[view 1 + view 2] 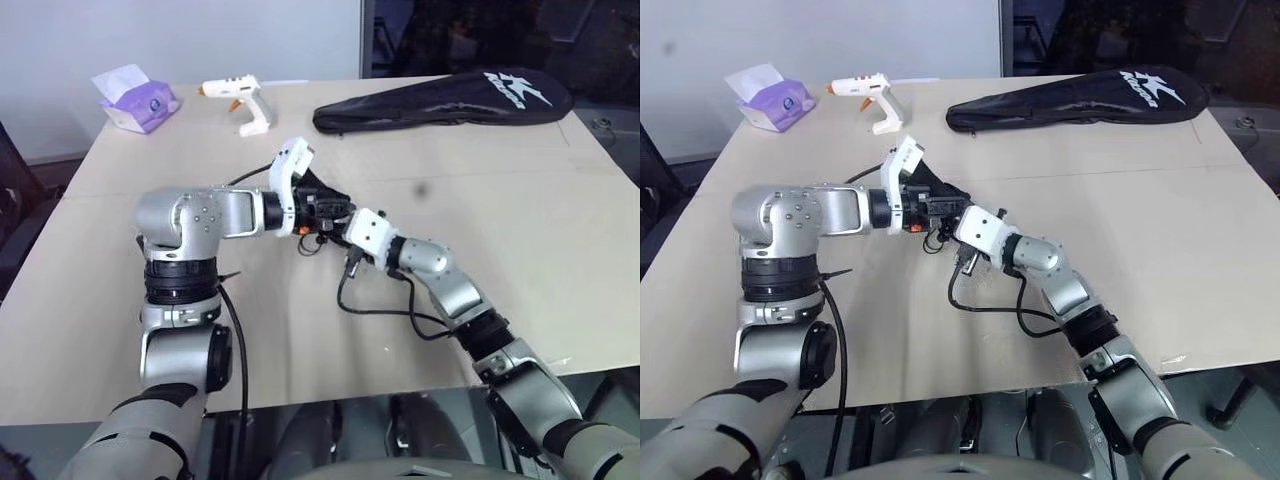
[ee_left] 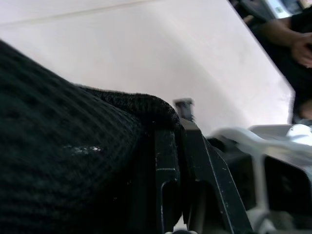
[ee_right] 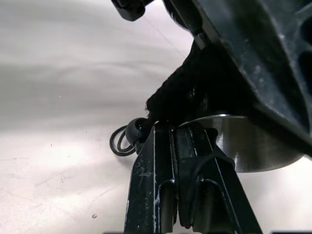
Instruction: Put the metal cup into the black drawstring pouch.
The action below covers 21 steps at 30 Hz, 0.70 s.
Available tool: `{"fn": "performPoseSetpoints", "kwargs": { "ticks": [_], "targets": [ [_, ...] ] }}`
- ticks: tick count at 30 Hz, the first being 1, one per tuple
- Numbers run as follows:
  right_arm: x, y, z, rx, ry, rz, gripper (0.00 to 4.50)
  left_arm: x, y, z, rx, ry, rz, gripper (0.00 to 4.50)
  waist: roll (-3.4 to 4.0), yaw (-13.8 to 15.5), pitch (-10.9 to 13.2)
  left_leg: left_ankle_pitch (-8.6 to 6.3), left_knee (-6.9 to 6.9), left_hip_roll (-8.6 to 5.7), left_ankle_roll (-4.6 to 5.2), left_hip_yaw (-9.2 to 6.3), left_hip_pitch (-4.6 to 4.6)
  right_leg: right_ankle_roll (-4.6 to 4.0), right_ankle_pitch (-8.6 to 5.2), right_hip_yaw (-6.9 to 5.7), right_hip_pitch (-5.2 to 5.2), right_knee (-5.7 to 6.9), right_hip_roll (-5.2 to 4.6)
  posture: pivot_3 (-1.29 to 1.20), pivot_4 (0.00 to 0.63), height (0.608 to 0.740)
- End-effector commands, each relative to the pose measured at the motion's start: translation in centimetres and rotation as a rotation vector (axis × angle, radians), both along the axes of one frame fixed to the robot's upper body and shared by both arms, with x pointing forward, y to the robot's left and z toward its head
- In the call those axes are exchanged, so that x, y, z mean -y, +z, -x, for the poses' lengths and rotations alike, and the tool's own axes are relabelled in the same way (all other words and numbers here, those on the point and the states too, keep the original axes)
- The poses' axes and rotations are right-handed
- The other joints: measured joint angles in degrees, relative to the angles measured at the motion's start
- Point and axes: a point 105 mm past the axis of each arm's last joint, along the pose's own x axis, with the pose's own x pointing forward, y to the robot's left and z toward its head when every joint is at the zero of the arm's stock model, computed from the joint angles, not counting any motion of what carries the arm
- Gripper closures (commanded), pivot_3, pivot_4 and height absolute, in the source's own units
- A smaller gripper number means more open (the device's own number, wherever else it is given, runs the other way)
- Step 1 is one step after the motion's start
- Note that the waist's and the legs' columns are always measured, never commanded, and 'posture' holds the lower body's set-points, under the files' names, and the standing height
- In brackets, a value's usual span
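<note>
Pouch (image 2: 73, 146) held above tabletop (image 1: 500, 220) centre, soft, floppy, pinched at rim by both tools: left tool (image 2: 178, 141) clenched on fabric, right tool (image 3: 173, 131) likewise. Cup (image 3: 243, 146) partly inside; steel rigid, slick. Best gripped across wall.

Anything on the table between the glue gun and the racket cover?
No. In the left eye view the stretch of table between the glue gun and the racket cover is bare.
</note>
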Motion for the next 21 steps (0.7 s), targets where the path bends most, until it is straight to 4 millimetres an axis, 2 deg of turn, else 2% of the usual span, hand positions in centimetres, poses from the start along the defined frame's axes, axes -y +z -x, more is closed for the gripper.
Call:
{"fn": "performPoseSetpoints", "kwargs": {
  "ticks": [1, 4, 6, 9, 11, 12, 13, 17, 21],
  "targets": [
    [-0.7, 2.3, 0.0, 0.168, 0.03, 0.032, 4.46, 0.5, 0.5, 1.0, 0.013, -0.063, 0.002, 4.5, 0.0, 0.0, 0.0, 0.0, 0.0, 0.0, -0.01, 0.0, 0.0, 0.0, 0.0, 0.0, 0.0, 0.0, 0.0, 0.0, 0.15, 0.74],
    [-1.3, 1.8, 0.4, 0.209, 0.075, 0.089, 4.46, 2.0, 1.7, 2.3, 0.012, -0.162, 0.059, 4.5, 0.0, 0.0, 0.0, 0.0, -0.01, 0.0, -0.01, 0.0, 0.0, 0.0, 0.0, 0.01, -0.01, -0.01, 0.01, 0.0, 0.15, 0.74],
    [-1.8, 2.5, 0.6, 0.231, 0.09, 0.067, 4.46, 2.0, 1.9, 1.6, 0.039, -0.137, 0.06, 4.5, 0.0, 0.0, 0.0, 0.0, -0.01, 0.0, -0.01, 0.0, 0.0, 0.0, 0.0, 0.01, 0.0, -0.02, 0.0, 0.0, 0.15, 0.74],
    [-1.9, 4.8, 1.0, 0.215, 0.082, -0.062, 4.46, -1.1, 0.4, -1.8, -0.013, 0.082, 0.038, 4.5, 0.0, 0.1, 0.0, 0.02, 0.0, 0.0, -0.03, -0.02, 0.01, 0.0, 0.0, -0.01, 0.01, 0.0, 0.0, 0.0, 0.15, 0.74],
    [-1.5, 5.3, 1.0, 0.22, 0.077, -0.075, 4.46, -2.4, -0.3, -2.8, -0.02, 0.146, 0.012, 4.5, 0.0, 0.1, 0.0, 0.04, 0.01, 0.0, -0.07, -0.05, 0.02, -0.01, 0.0, -0.03, 0.01, 0.0, 0.02, 0.0, 0.15, 0.74],
    [-1.4, 5.1, 1.1, 0.225, 0.077, -0.06, 4.46, -2.4, -0.3, -2.8, -0.014, 0.141, 0.002, 4.5, 0.0, 0.0, 0.0, 0.04, 0.01, 0.0, -0.07, -0.05, 0.02, -0.01, 0.0, -0.03, 0.01, 0.01, 0.01, 0.0, 0.15, 0.74],
    [-1.3, 4.9, 1.1, 0.226, 0.078, -0.049, 4.46, -2.3, -0.3, -2.7, -0.012, 0.131, -0.002, 4.5, 0.0, 0.0, 0.0, 0.04, 0.0, 0.0, -0.07, -0.05, 0.01, -0.01, 0.0, -0.03, 0.01, -0.01, 0.01, 0.0, 0.15, 0.74],
    [-1.9, 3.7, 1.0, 0.201, 0.093, -0.016, 4.46, 1.0, 0.8, -0.8, 0.001, -0.024, 0.045, 4.5, 0.0, 0.1, 0.0, 0.04, -0.04, -0.01, -0.07, -0.09, 0.0, -0.01, 0.0, -0.02, -0.01, -0.02, 0.01, 0.0, 0.15, 0.74],
    [-1.9, 2.8, 0.3, 0.184, 0.077, 0.013, 4.46, 1.9, 1.5, 0.1, -0.013, -0.066, 0.083, 4.5, -0.01, 0.0, 0.0, 0.04, -0.01, -0.04, -0.07, -0.11, -0.04, 0.0, 0.0, -0.03, 0.0, -0.02, -0.02, 0.0, 0.15, 0.74]
  ]
}}
